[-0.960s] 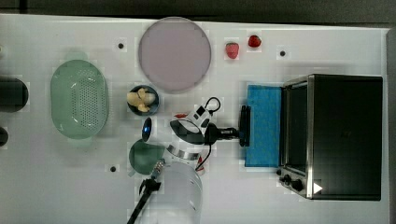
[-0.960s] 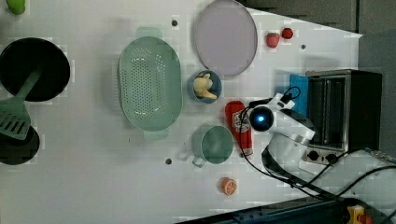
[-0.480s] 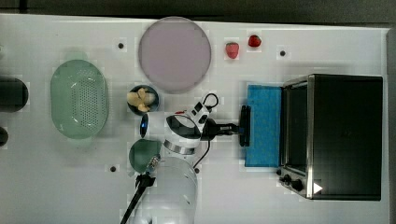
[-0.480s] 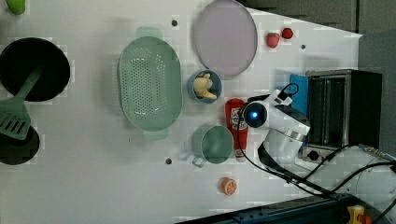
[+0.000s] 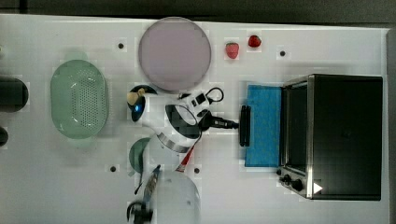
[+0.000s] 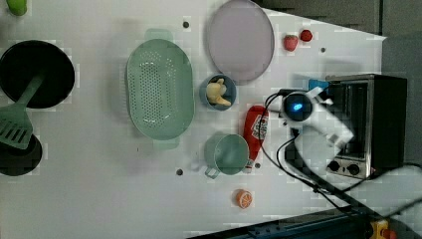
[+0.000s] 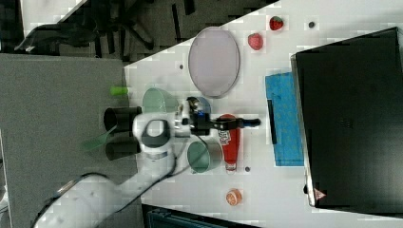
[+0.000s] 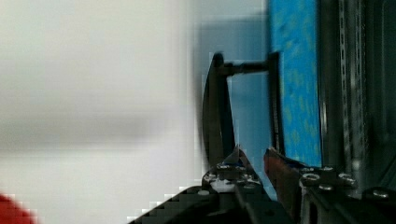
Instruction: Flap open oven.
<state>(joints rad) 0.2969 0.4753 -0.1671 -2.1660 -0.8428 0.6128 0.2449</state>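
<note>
Oven sits at the top view's right end of the white table, its blue glass door lying flat, pointing toward the table's middle, handle running crosswise. Gripper at the handle, fingers slightly apart, holding nothing visibly. Beside the oven: ketchup bottle, green cup, pink plate, green colander. Two strawberries lie near the plate.

A robotics lab staged as a toy kitchen: white bench with bolt holes, black toaster oven, green colander, plastic strawberries, ketchup bottle, robot arm, trailing cables, grey floor beyond.
</note>
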